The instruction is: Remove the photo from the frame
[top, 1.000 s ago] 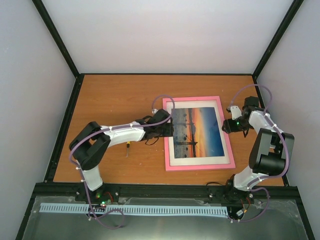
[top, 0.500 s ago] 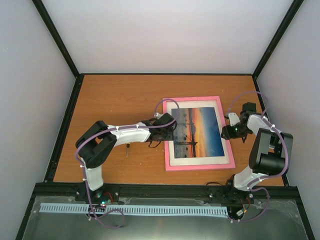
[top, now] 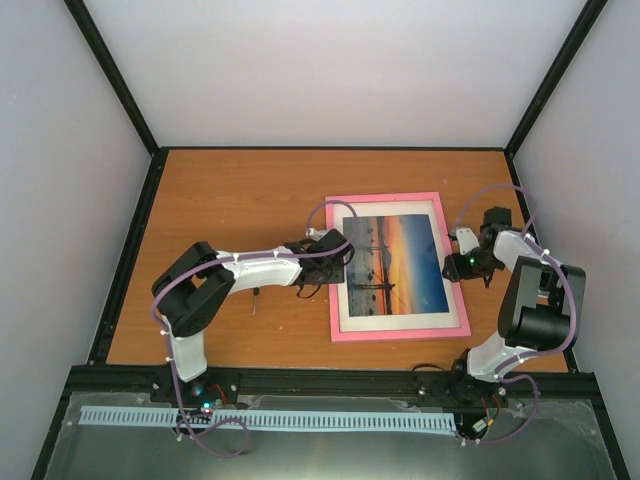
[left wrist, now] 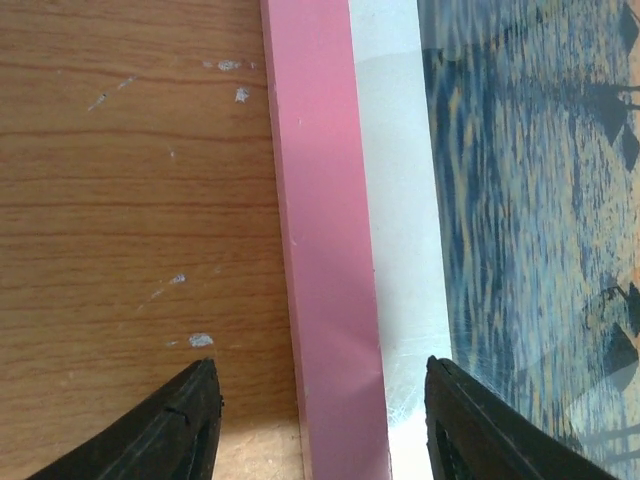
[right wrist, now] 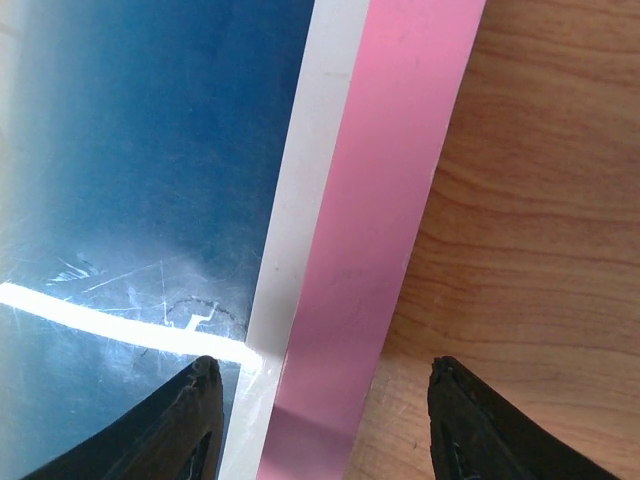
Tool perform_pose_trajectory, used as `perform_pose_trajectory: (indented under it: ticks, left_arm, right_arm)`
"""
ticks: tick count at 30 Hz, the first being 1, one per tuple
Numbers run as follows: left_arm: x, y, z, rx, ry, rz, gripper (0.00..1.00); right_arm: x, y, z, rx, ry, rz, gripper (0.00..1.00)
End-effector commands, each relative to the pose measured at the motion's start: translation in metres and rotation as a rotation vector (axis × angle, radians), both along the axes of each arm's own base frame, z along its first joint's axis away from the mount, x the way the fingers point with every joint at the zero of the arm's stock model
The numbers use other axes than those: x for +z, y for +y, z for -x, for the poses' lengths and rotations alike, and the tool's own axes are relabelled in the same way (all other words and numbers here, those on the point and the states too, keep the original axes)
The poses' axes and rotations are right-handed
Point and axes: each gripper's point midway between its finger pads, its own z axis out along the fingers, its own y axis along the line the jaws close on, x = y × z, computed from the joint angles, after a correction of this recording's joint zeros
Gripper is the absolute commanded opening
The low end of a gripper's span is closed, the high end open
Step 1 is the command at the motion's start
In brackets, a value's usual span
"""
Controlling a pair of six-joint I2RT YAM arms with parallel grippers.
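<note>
At the near edge of the table (top: 230, 190) the two arms are bolted, and both reach forward to the frame (top: 400, 331), one on each side. Near the left arm a small thin object (top: 254, 298) lies on the wood; what it is I cannot tell.

The left gripper (left wrist: 320, 364) stands over the left border of the frame with its jaws apart and nothing held. One finger (left wrist: 180, 425) is above the bare wood and the other one (left wrist: 490, 425) is above the edge of the picture, so the pink border runs between them. The right gripper (right wrist: 322, 362) stands in the same way over the right border, also with jaws apart and empty: one finger over the dark blue glass, one over the table. If the fingertips touch the surface, I cannot tell.

The frame lies flat and face up on the right half of the table. The photo (top: 395, 262) is inside it, under the glass, with a white mat (top: 400, 319) around it. Beyond the frame there is only more wood up to the far wall.
</note>
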Motion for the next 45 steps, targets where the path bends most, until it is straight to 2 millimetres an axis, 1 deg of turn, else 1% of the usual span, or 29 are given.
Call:
perform_pose_trajectory:
  ticks: [1,7,9,11,14,16,17,21,27,28,29,32,34,36,37,38,41,42,43,45]
  left_arm:
    - [-0.004,-0.006,0.000,-0.001,0.002,-0.005,0.56]
    - [-0.020,-0.009,-0.001,-0.013,0.024,-0.038,0.51]
    - [-0.020,-0.009,-0.002,-0.013,0.022,-0.038,0.47]
    - [-0.017,-0.009,-0.003,-0.009,0.010,-0.034,0.43]
    - [-0.006,-0.011,-0.008,-0.003,-0.021,-0.021,0.35]
    - [0.003,-0.012,-0.013,0.002,-0.051,-0.016,0.31]
    - [0.009,-0.013,-0.017,0.008,-0.066,-0.013,0.28]
    - [0.033,-0.013,-0.028,0.026,-0.132,-0.014,0.16]
    - [0.070,-0.006,-0.040,0.053,-0.223,-0.036,0.08]
    - [0.075,-0.005,-0.041,0.053,-0.234,-0.034,0.07]
    - [0.079,-0.004,-0.041,0.051,-0.241,-0.032,0.06]
    - [0.090,0.003,-0.045,0.050,-0.258,-0.037,0.03]
    - [0.097,0.014,-0.050,0.047,-0.259,-0.041,0.01]
    - [0.102,0.029,-0.057,0.040,-0.252,-0.039,0.01]
    - [0.105,0.040,-0.061,0.040,-0.254,-0.046,0.01]
    - [0.111,0.051,-0.065,0.042,-0.263,-0.053,0.01]
    - [0.124,0.086,-0.074,0.033,-0.297,-0.080,0.01]
    - [0.129,0.100,-0.080,0.029,-0.314,-0.088,0.01]
    - [0.135,0.109,-0.084,0.008,-0.326,-0.071,0.01]
    - [0.140,0.131,-0.092,-0.011,-0.324,-0.065,0.01]
  right_arm:
    - [-0.009,-0.001,0.006,0.008,0.024,0.003,0.52]
    - [-0.010,0.004,0.008,0.007,0.038,-0.023,0.40]
    - [-0.011,0.004,0.009,0.008,0.040,-0.023,0.38]
    - [-0.011,0.005,0.010,0.010,0.042,-0.026,0.36]
    - [-0.009,0.007,0.010,0.011,0.038,-0.034,0.28]
    - [-0.004,0.008,0.007,0.011,0.021,-0.039,0.22]
    - [-0.001,0.009,0.006,0.012,0.010,-0.041,0.20]
    - [0.014,0.009,0.001,0.009,-0.028,-0.038,0.16]
    - [0.040,0.012,-0.007,0.013,-0.087,-0.050,0.16]
    - [0.045,0.014,-0.008,0.016,-0.096,-0.061,0.17]
    - [0.049,0.016,-0.009,0.018,-0.106,-0.072,0.22]
    - [0.068,0.023,-0.012,0.033,-0.132,-0.110,0.42]
    - [0.089,0.028,-0.014,0.049,-0.160,-0.139,0.55]
    - [0.119,0.035,-0.016,0.065,-0.207,-0.173,0.66]
    - [0.135,0.038,-0.017,0.072,-0.238,-0.184,0.70]
    - [0.150,0.040,-0.019,0.076,-0.273,-0.191,0.73]
    - [0.186,0.045,-0.023,0.081,-0.372,-0.211,0.77]
    - [0.191,0.047,-0.024,0.084,-0.392,-0.226,0.77]
    - [0.194,0.050,-0.025,0.088,-0.407,-0.246,0.77]
    - [0.192,0.057,-0.028,0.095,-0.425,-0.300,0.77]
